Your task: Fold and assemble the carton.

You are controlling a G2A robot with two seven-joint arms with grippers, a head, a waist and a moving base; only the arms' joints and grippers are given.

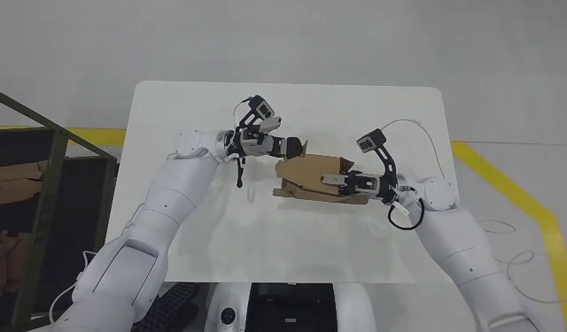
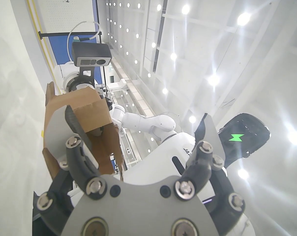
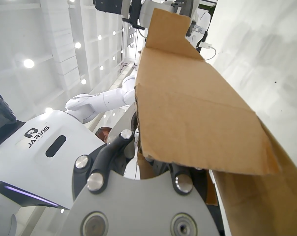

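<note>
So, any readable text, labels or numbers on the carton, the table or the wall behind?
Carton: none; plain brown cardboard on every face shown.
Table: none.
Wall panel: one line of brand lettering, not quoted here.

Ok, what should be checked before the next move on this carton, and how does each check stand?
1. The carton lies on the table, away from its edges: ok.
2. The left gripper is open at the carton's end: ok.
3. The right gripper has a firm hold on the other end: cannot tell.
4. The flap by the left gripper is folded in: not ok, it stands open.
</note>
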